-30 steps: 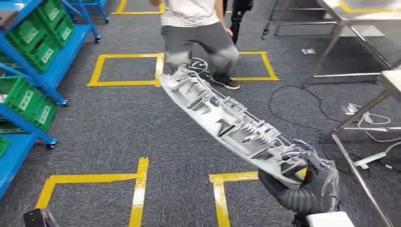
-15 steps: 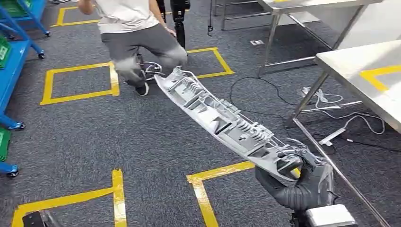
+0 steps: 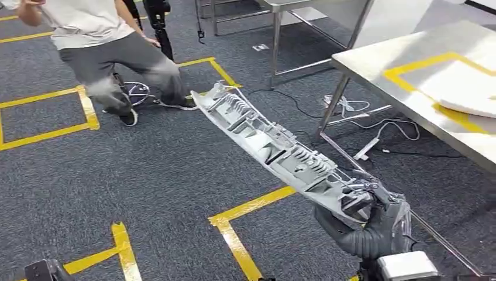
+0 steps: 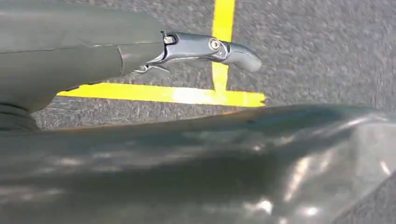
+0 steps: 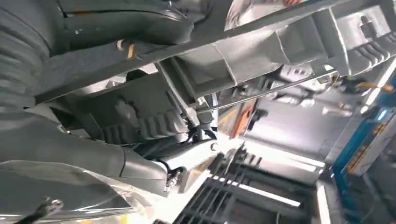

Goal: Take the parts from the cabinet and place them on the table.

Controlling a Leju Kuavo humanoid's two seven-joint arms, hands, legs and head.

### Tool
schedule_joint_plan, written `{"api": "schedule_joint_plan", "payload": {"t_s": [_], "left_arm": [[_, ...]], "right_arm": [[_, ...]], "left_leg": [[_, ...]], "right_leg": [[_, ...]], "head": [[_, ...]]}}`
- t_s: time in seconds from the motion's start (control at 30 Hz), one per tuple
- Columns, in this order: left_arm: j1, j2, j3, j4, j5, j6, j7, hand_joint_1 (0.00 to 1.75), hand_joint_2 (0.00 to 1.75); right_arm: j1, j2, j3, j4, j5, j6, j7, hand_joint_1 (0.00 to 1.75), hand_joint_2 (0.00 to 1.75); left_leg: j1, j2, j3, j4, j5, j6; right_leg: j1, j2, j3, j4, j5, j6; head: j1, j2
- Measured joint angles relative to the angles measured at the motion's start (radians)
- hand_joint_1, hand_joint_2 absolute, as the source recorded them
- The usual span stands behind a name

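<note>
Grey ribbed long plastic part (image 3: pixel 275 149) being gripped at near end by right hand (image 3: pixel 374 219), fingers closed around it, above carpet; left hand (image 4: pixel 205 49) finger state unclear.

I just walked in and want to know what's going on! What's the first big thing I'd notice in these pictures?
A long grey part sticks out over the carpet, gripped at its near end by the right robot hand. Behind it a person crouches by yellow tape squares on the floor. A metal table with a yellow outline stands to the right.
</note>
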Motion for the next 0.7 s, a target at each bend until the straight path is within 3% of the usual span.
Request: {"api": "schedule_joint_plan", "payload": {"t_s": [0.03,0.07,0.1,0.2,0.23,0.27,0.3,0.37,0.4,0.43,0.5,0.53,0.57,0.63,0.7], "left_arm": [[-0.001,0.0,0.0,0.0,0.002,0.0,0.0,0.0,0.0],[-0.001,0.002,0.0,0.0,0.004,0.001,-0.001,0.0,0.0],[-0.001,0.002,0.0,0.0,0.005,0.002,-0.002,0.0,0.0],[-0.005,0.0,0.0,0.0,0.006,0.002,-0.002,0.0,0.0],[-0.008,0.0,0.0,0.0,0.006,0.002,-0.002,0.0,0.0],[-0.008,0.0,0.0,0.0,0.006,0.003,-0.003,0.0,0.0],[-0.005,0.0,0.0,0.0,0.006,0.007,-0.002,0.0,0.0],[0.0,0.0,0.0,0.0,0.006,0.014,0.002,0.0,0.0],[0.002,0.0,0.0,0.0,0.005,0.018,0.002,0.0,0.0],[0.002,0.001,0.0,0.0,0.005,0.019,0.002,0.0,0.0],[0.0,0.002,0.0,0.0,0.005,0.019,0.0,0.0,0.0],[0.0,0.002,0.0,0.0,0.005,0.019,-0.002,0.0,0.0],[0.001,0.003,-0.001,0.0,0.005,0.019,-0.004,0.0,0.0],[0.0,0.003,-0.002,0.0,0.005,0.019,-0.007,0.0,0.0],[-0.004,0.002,-0.003,0.0,0.005,0.019,-0.008,0.0,0.0]], "right_arm": [[-0.001,0.0,0.0,0.0,0.0,0.0,0.0,1.75,1.75],[-0.006,0.0,0.0,0.001,-0.001,0.001,-0.002,1.75,1.75],[-0.005,0.001,0.0,0.001,-0.001,0.001,-0.003,1.75,1.75],[-0.002,0.002,-0.001,0.002,-0.012,0.009,-0.003,1.75,1.75],[-0.001,0.002,-0.001,0.001,-0.013,0.011,-0.004,1.75,1.75],[-0.005,0.003,-0.002,0.002,-0.016,0.013,-0.003,1.75,1.75],[-0.006,0.006,-0.002,0.002,-0.019,0.016,-0.003,1.75,1.75],[-0.006,0.009,-0.002,0.002,-0.026,0.018,-0.003,1.75,1.75],[-0.006,0.009,-0.002,0.002,-0.03,0.019,-0.003,1.75,1.75],[-0.005,0.009,-0.002,0.003,-0.032,0.021,-0.003,1.75,1.75],[-0.005,0.009,-0.002,0.004,-0.035,0.024,-0.003,1.75,1.75],[-0.005,0.011,-0.003,0.004,-0.037,0.025,-0.003,1.75,1.75],[-0.007,0.012,-0.003,0.004,-0.04,0.026,-0.003,1.75,1.75],[-0.007,0.013,-0.003,0.004,-0.047,0.029,-0.004,1.75,1.75],[-0.002,0.014,-0.005,0.004,-0.048,0.029,-0.004,1.75,1.75]], "left_leg": [[-0.001,0.009,0.005,0.003,-0.005,-0.007],[-0.01,0.017,0.005,0.006,-0.012,-0.016],[-0.01,0.023,0.007,0.008,-0.013,-0.019],[-0.004,0.055,0.016,0.007,-0.018,-0.032],[0.001,0.008,0.014,0.02,-0.035,-0.04],[0.003,-0.036,-0.003,0.061,-0.062,-0.039],[0.002,-0.057,-0.039,0.139,-0.103,-0.037],[0.001,-0.065,-0.118,0.296,-0.158,-0.034],[-0.001,-0.066,-0.14,0.328,-0.155,-0.03],[-0.003,-0.067,-0.138,0.31,-0.127,-0.025],[-0.006,-0.083,-0.092,0.182,-0.032,-0.013],[-0.006,-0.117,-0.059,0.095,0.016,-0.008],[-0.004,-0.171,-0.044,0.057,0.016,-0.005],[-0.004,-0.158,-0.035,0.031,0.007,-0.012],[-0.005,-0.138,-0.033,0.023,0.012,-0.006]], "right_leg": [[0.0,-0.047,0.05,-0.088,0.02,0.002],[0.013,-0.073,0.07,-0.104,0.002,-0.007],[0.012,-0.052,0.066,-0.105,0.005,-0.022],[0.016,-0.02,0.062,-0.105,0.006,-0.043],[0.012,-0.008,0.064,-0.108,0.008,-0.051],[0.011,0.001,0.065,-0.108,0.008,-0.057],[0.012,0.014,0.065,-0.108,0.009,-0.061],[0.017,0.045,0.065,-0.107,0.008,-0.065],[0.019,0.063,0.066,-0.107,0.009,-0.065],[0.021,0.08,0.068,-0.107,0.009,-0.065],[0.022,0.111,0.073,-0.106,0.009,-0.065],[0.021,0.124,0.074,-0.106,0.009,-0.065],[0.024,0.135,0.07,-0.104,0.009,-0.062],[0.018,0.162,0.056,-0.102,0.014,-0.051],[0.014,0.185,0.051,-0.107,0.02,-0.036]], "head": [[0.001,0.0],[0.002,0.0],[-0.004,0.0],[-0.004,0.0],[-0.007,0.0],[-0.009,0.0],[-0.011,0.0],[-0.011,0.0],[-0.011,0.0],[-0.011,0.0],[-0.011,0.0],[-0.011,0.0],[-0.01,0.0],[-0.011,0.0],[-0.01,0.0]]}}
